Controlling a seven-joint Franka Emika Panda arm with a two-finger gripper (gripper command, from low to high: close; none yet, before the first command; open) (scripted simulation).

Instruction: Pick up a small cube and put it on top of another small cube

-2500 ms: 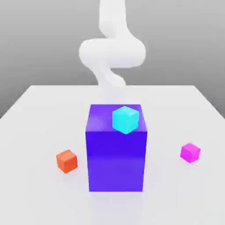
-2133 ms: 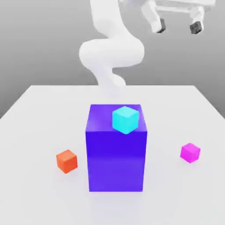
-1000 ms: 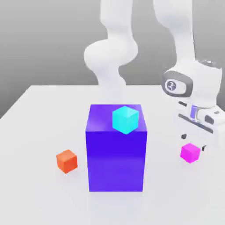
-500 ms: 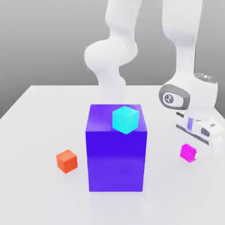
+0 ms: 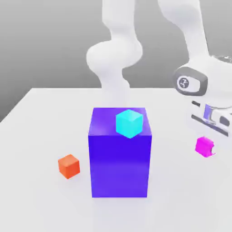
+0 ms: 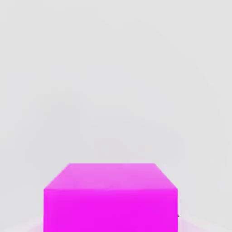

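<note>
The gripper (image 5: 213, 138) is closed on the magenta cube (image 5: 205, 147), a plain, smooth, sharp-edged solid held over the tabletop (image 5: 36, 136) at the exterior view's right. A tall, glossy purple-blue block (image 5: 119, 165) stands near the middle, with a flat-faced cyan cube (image 5: 129, 123) on top. A matte orange cube (image 5: 69, 166) sits at the exterior view's left. The tabletop is pale, smooth and faintly reflective; behind it hangs a plain grey backdrop (image 5: 45, 45).

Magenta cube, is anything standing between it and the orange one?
Yes, the big purple-blue block, with the cyan cube on top, stands between the magenta cube and the orange cube; a low, straight path would probably hit it.
</note>
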